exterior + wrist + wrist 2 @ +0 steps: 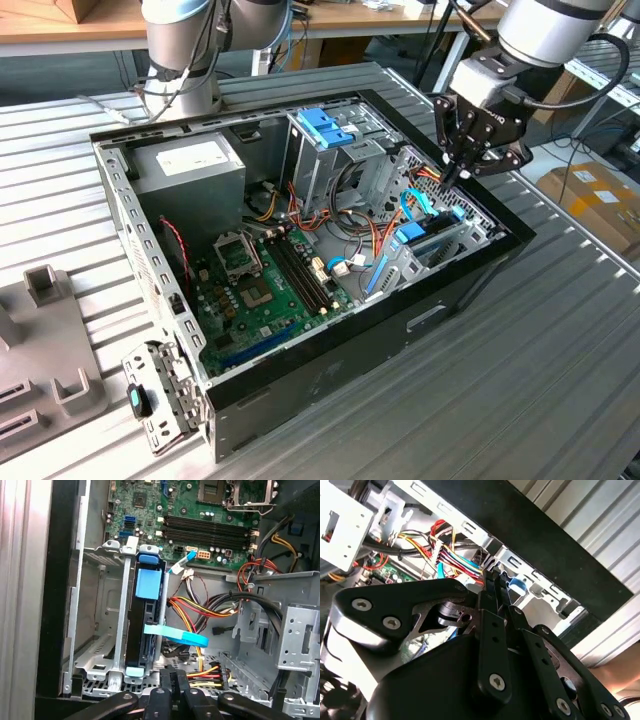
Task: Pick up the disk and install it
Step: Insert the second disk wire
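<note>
The disk [136, 630] stands on edge in a metal bay by the case wall, and its blue side rail [148, 582] faces the first wrist view. In the exterior view the disk [428, 238] sits low in the case at that view's right. My gripper [452, 177] hangs just above and behind it, over the case's rim. Its black fingers [169, 680] are nearly closed, most likely with something thin between them. In the second wrist view the gripper [495, 580] points at the bundle of coloured cables [455, 560] inside the case.
The open computer case [430, 320] lies on a slatted metal table. Inside are a grey power-supply box [190, 165], a drive cage with a blue latch [325, 128], the motherboard [260, 290] and a blue flat cable [176, 632]. A grey fixture [40, 340] lies at the exterior view's left.
</note>
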### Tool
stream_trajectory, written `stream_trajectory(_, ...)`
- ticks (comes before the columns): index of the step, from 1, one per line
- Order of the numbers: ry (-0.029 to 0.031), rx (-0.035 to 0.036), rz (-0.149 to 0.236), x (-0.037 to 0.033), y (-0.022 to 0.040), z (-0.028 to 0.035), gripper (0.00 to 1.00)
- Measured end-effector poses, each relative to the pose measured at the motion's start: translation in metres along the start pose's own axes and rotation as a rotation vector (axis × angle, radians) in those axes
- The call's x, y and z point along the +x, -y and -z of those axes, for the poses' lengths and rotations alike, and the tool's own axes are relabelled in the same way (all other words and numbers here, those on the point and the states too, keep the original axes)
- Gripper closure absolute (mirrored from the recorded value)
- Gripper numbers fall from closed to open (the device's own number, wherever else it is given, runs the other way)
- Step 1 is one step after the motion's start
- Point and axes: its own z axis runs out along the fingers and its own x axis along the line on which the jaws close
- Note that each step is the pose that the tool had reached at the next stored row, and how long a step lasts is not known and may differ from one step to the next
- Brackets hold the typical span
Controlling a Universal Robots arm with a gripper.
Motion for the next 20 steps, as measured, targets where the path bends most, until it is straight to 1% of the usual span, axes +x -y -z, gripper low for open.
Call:
stream_trajectory(1,-0.0014,0.0008,-0.023,0.0000,0.0000,-0.0006,0.84)
stream_trajectory(2,-0.0023,0.0012,-0.039,0.0000,-0.0001,-0.0010,0.84)
stream_trajectory(3,-0.0042,0.0021,-0.069,0.0001,-0.0001,-0.0017,0.84)
stream_trajectory(4,-0.0055,0.0028,-0.090,0.0001,-0.0002,-0.0022,0.84)
stream_trajectory(7,-0.0058,0.0030,-0.096,0.0000,-0.0019,-0.0022,0.84)
stream_trajectory(8,-0.0052,0.0031,-0.096,0.0000,-0.0023,-0.0022,0.84)
stream_trajectory(9,-0.0033,0.0035,-0.096,0.0003,-0.0030,-0.0020,0.84)
stream_trajectory(10,0.0008,0.0046,-0.096,0.0012,-0.0041,-0.0020,0.84)
stream_trajectory(11,0.0072,0.0062,-0.096,0.0025,-0.0059,-0.0018,0.84)
stream_trajectory(13,0.0149,0.0082,-0.097,0.0041,-0.0077,-0.0016,0.84)
stream_trajectory(15,0.0230,0.0147,-0.097,0.0079,-0.0097,-0.0017,0.84)
stream_trajectory(16,0.0286,0.0213,-0.097,0.0108,-0.0110,-0.0018,0.84)
stream_trajectory(18,0.0364,0.0278,-0.097,0.0139,-0.0125,-0.0020,0.84)
stream_trajectory(19,0.0441,0.0312,-0.098,0.0158,-0.0141,-0.0020,0.84)
stream_trajectory(20,0.0531,0.0334,-0.098,0.0176,-0.0160,-0.0021,0.84)
